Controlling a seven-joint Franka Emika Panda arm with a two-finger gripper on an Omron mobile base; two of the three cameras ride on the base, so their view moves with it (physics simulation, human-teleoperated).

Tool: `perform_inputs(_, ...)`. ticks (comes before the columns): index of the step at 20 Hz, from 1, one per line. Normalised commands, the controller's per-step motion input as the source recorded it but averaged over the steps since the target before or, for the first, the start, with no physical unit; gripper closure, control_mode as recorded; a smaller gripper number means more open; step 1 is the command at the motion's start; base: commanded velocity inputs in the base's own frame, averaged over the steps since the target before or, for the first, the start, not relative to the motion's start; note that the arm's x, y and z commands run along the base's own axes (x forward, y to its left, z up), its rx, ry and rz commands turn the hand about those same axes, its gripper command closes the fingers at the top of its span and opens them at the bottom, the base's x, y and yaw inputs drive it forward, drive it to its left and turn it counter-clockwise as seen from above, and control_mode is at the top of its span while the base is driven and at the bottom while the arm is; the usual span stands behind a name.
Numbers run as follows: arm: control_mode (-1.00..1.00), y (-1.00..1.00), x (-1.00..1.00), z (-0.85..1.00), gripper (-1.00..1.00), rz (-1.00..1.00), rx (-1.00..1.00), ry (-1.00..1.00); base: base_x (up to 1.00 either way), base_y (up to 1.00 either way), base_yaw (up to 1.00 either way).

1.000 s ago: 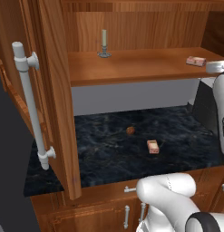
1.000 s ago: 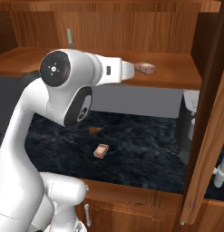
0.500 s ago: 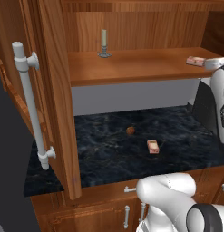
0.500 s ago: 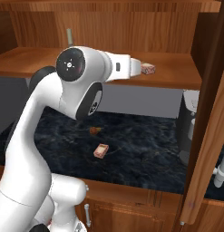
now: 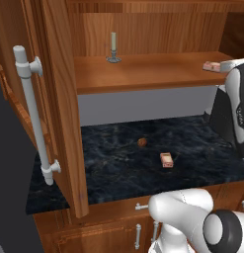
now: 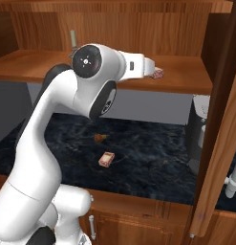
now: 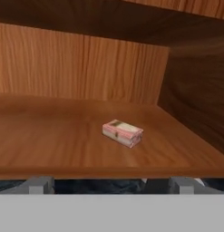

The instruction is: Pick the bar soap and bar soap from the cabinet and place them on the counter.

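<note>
In the left base view one bar soap (image 5: 167,160) already lies flat on the black bench (image 5: 113,173), near a small brown lump (image 5: 142,142) and well back from the front edge, while the second bar soap (image 5: 211,66) sits at the far right of the cabinet (image 5: 59,99) shelf, about midway between its front lip and the back wall, with the arm's white end just beside it; so the step in hand looks like the reach for the second bar, with the first part of the task done. A pale candle (image 5: 113,47) stands far to the left on the shelf, well clear of the work, and the open door with its silver handle (image 5: 37,113) hangs at the left, out of the arm's way. In the right base view the arm stretches level toward the shelf and its tip hides part of the soap there (image 6: 159,72); the right-hand door edge (image 6: 219,143) and the cabinet's side wall stand near, so room on that side is tight and a withdrawal should go straight back. In the hand view the soap (image 7: 123,132) lies at an angle in mid-shelf, bare wood all round it, the side wall off to the right, and the fingers (image 7: 40,184) show spread wide at the shelf's front edge, holding nothing; the next move, I judge, calls for advancing over the lip and turning to match the bar's narrow sides
</note>
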Motion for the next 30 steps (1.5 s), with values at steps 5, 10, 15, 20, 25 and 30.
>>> perform_inputs(5,-1.0,-0.08,0.29,-0.04,-1.0,0.0,0.0,0.03,0.0,0.0,0.0)
perform_inputs(10,-1.0,-0.07,0.27,-0.03,-1.0,0.01,0.01,0.08,0.0,0.0,0.0)
perform_inputs(15,-1.0,-0.08,0.25,-0.03,-1.0,0.01,0.0,0.07,0.0,0.0,0.0)
perform_inputs(20,-1.0,-0.14,0.14,-0.01,-1.0,0.01,0.0,0.05,0.0,0.0,0.0)
perform_inputs(25,-1.0,-0.07,0.0,-0.11,-1.0,0.0,0.0,0.0,0.0,0.0,0.0)
perform_inputs(30,-1.0,-0.02,0.08,-0.16,-1.0,0.0,0.0,0.0,0.0,0.0,0.0)
